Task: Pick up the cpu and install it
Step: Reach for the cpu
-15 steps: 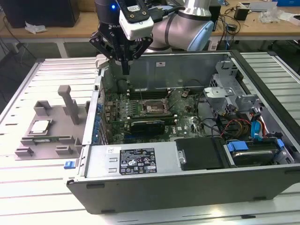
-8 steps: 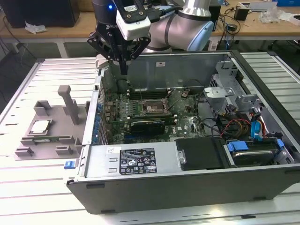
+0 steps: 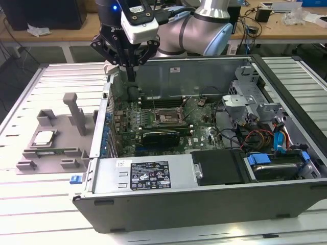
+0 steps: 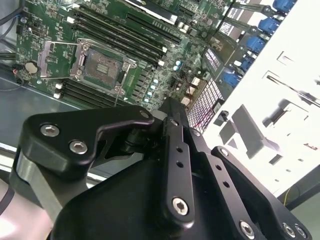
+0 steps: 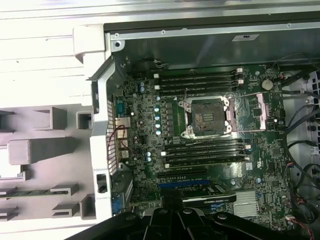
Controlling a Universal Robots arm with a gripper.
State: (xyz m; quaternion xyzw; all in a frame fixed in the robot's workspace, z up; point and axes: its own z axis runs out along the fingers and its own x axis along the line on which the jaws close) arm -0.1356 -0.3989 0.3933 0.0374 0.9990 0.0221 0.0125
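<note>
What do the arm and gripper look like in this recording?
The arm is silver-grey with rounded joints. The gripper is black, with bolted linkage bars; a white block sits on the wrist, beside a blue light and a black cable.

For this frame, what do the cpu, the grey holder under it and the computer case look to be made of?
The cpu: a metal top, pale silver with a dull sheen. The holder: probably plastic, matte uniform grey in blocky shapes. The computer case: likely sheet metal, with thin folded grey walls and a smooth coated look.
</note>
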